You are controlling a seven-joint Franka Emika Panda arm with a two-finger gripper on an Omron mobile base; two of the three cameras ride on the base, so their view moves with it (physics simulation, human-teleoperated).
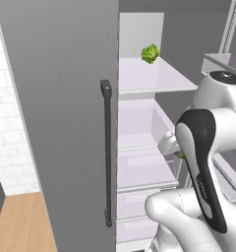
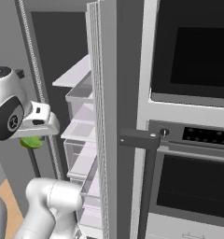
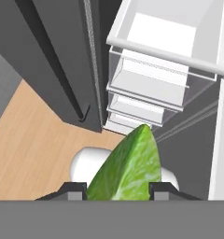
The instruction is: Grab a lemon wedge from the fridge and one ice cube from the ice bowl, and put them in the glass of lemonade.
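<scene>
My gripper (image 3: 118,191) is shut on the lemon wedge (image 3: 130,168), a yellow-green piece held between the two finger tips. In the left base view the gripper (image 1: 172,145) hangs just in front of the fridge's (image 1: 56,123) open shelves, and a bit of the wedge (image 1: 180,154) shows under the hand. From the right the gripper (image 2: 37,133) is outside the fridge (image 2: 81,140), with the wedge (image 2: 32,141) below it. The hand points down over the wooden floor. The ice bowl and the glass of lemonade are out of view.
A leafy green clump (image 1: 150,53) sits on the fridge's upper shelf (image 1: 154,78). The left door carries a dark bar handle (image 1: 106,152). The right door (image 2: 104,116) stands edge-on, close to the arm. A black oven column (image 2: 193,70) lies beyond it. Clear drawers (image 3: 151,88) are below the hand.
</scene>
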